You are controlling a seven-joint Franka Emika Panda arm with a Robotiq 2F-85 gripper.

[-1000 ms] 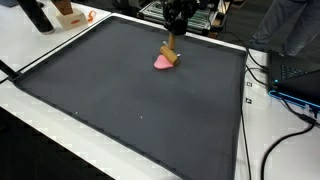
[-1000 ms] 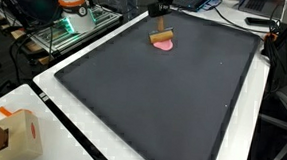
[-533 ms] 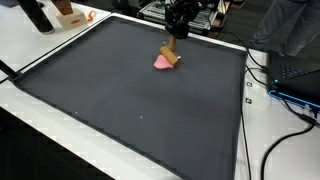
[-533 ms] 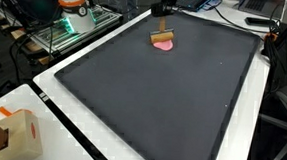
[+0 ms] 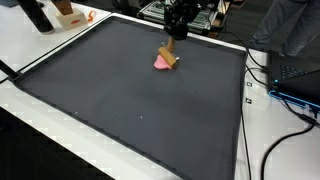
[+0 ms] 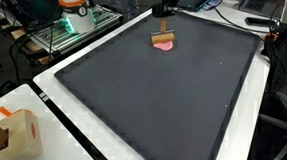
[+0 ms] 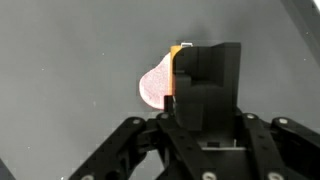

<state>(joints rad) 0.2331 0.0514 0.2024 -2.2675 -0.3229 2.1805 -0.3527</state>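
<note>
Wooden roller (image 5: 172,53) at upper centre of the mat (image 5: 120,100), tilted against a pink piece (image 5: 160,63). The fingers (image 7: 205,80) sit directly over the roller, hiding all but one edge. They clamp it. The roller is probably light, stiff and sturdy, best gripped by its handle.

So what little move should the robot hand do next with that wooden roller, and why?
Probably a slow, small roll onward over the pink piece, kept down on it. The gripper looks clamped on the tilted wooden roller, whose low end sits right by the pink piece on the dark mat. Rolling on could press the pink piece flat.
</note>
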